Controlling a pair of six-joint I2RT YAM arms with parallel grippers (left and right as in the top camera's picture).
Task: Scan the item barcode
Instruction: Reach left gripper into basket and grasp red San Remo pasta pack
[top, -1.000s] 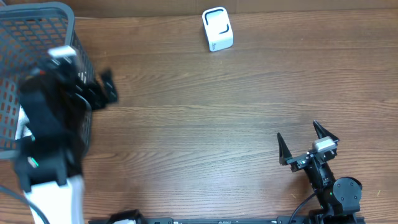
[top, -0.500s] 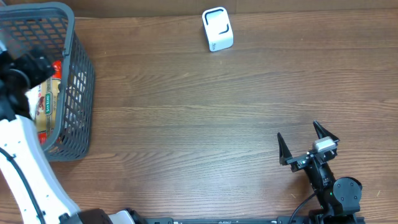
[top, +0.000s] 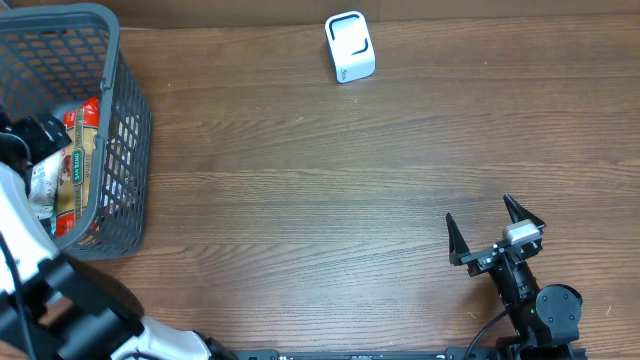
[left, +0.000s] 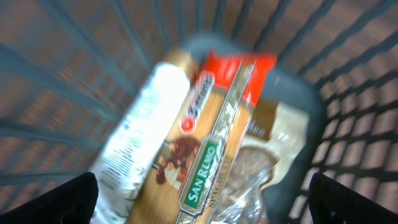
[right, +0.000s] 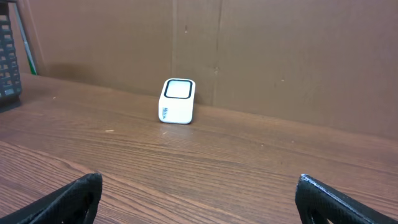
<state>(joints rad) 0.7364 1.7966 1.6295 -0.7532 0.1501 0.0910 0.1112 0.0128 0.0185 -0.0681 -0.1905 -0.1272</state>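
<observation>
Several packets crowd the grey basket (top: 130, 120) at the table's left edge: a San Remo spaghetti pack (left: 217, 149) on top, a white-wrapped roll (left: 146, 124) touching its side, a clear bag (left: 258, 171) beneath. With the left gripper (left: 208, 205) hovering over them, fingers spread wide and empty, I'd worry it pinches two at once or snags the mesh wall, packed as they are. The right gripper (top: 485, 228) sits wide apart and empty at the front right, well away from the white scanner (top: 349, 46) at the far edge.
</observation>
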